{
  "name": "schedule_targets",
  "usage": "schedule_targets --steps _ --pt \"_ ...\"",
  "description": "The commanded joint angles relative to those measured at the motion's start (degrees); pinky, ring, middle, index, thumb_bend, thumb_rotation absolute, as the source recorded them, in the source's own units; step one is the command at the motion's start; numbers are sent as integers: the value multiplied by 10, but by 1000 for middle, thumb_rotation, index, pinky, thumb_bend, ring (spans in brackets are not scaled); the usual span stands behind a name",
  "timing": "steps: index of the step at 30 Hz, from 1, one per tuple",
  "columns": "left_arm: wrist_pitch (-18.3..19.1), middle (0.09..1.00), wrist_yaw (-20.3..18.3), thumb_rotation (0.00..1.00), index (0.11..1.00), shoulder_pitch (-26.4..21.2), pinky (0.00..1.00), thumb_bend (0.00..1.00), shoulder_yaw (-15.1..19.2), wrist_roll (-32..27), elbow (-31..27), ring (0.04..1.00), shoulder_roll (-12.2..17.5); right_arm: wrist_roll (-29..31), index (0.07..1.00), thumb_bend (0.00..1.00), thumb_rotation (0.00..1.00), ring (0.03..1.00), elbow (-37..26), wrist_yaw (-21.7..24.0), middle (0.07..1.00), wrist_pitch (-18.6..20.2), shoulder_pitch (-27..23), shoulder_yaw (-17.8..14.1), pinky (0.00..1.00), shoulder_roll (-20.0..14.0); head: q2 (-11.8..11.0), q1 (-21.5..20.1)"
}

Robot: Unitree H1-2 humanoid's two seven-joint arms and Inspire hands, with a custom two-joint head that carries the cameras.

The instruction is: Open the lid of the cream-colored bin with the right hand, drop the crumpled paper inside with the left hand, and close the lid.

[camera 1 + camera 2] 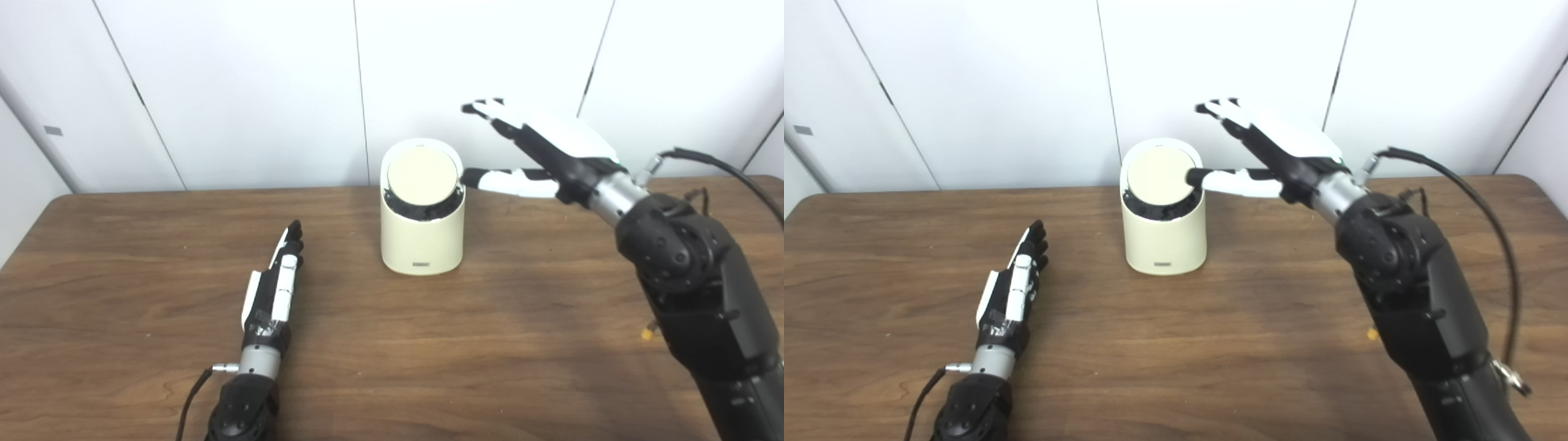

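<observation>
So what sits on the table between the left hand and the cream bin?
Nothing: in both eye views only bare wooden table separates the left hand from the cream bin. No crumpled paper shows there.

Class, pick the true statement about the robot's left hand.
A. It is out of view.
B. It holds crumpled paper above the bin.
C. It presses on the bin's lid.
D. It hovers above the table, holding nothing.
D: the left hand lies on the table with fingers extended and nothing in it, well apart from the cream-colored bin.
</observation>
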Motion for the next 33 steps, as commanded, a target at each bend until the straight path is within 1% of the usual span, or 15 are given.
schedule_targets --steps 1,3,6,8,10,11,13,16,18,21,22,24,27,30,33 --pt "5 1000 -2 1000 1000 1 1000 568 2 -2 6 1000 6 13 955 613 1000 1000 -30 -9 991 37 2 -23 983 0 0 -1" --pt "7 1000 -3 1000 1000 1 1000 574 2 -1 5 1000 8 18 964 612 1000 1000 -37 -8 998 57 18 -29 996 -2 2 0" --pt "8 1000 -5 1000 1000 3 1000 566 4 -6 1 1000 8 44 968 635 1000 1000 -29 -29 998 62 50 -48 1000 1 3 1" --pt "12 1000 -6 1000 1000 6 1000 559 6 -10 -5 1000 8 78 967 645 1000 1000 -9 -52 996 43 68 -66 1000 9 5 3" --pt "16 1000 -6 1000 1000 9 1000 552 6 -14 -14 1000 7 108 970 633 1000 990 11 -76 984 24 84 -81 968 15 6 4" --pt "18 1000 -6 1000 1000 11 1000 540 6 -15 -19 1000 6 128 965 612 1000 965 25 -90 970 12 94 -93 930 20 7 4" --pt "19 1000 -6 1000 1000 15 1000 522 6 -13 -26 1000 8 162 963 593 1000 952 46 -114 968 -10 112 -110 912 28 10 3" --pt "20 1000 -6 1000 1000 19 1000 512 2 -1 -33 1000 15 209 961 580 1000 953 77 -144 970 -58 134 -129 921 36 12 1" --pt "27 1000 -5 1000 1000 21 1000 502 3 -1 -43 1000 16 225 964 576 1000 965 90 -160 976 -83 145 -132 941 38 14 0" --pt "35 1000 -8 1000 1000 29 1000 475 7 -11 -59 1000 17 266 963 583 1000 984 106 -184 979 -96 160 -145 978 59 16 6" --pt "36 1000 -10 1000 1000 33 1000 477 8 -14 -65 1000 18 293 963 604 1000 994 112 -192 981 -99 168 -154 991 76 17 8" --pt "38 1000 -13 1000 1000 38 1000 480 10 -21 -72 1000 19 329 968 614 1000 999 120 -200 984 -105 179 -163 998 94 20 9" --pt "30 1000 -14 1000 1000 48 1000 480 16 -30 -79 1000 21 385 985 598 1000 1000 132 -208 995 -105 190 -174 1000 128 23 8" --pt "18 1000 -11 1000 1000 58 1000 484 28 -39 -84 1000 19 399 999 610 1000 1000 141 -216 1000 -113 202 -168 1000 144 25 7" --pt "6 1000 -10 1000 1000 67 1000 488 41 -49 -85 1000 23 398 1000 619 1000 1000 128 -229 1000 -113 214 -161 1000 158 30 9"
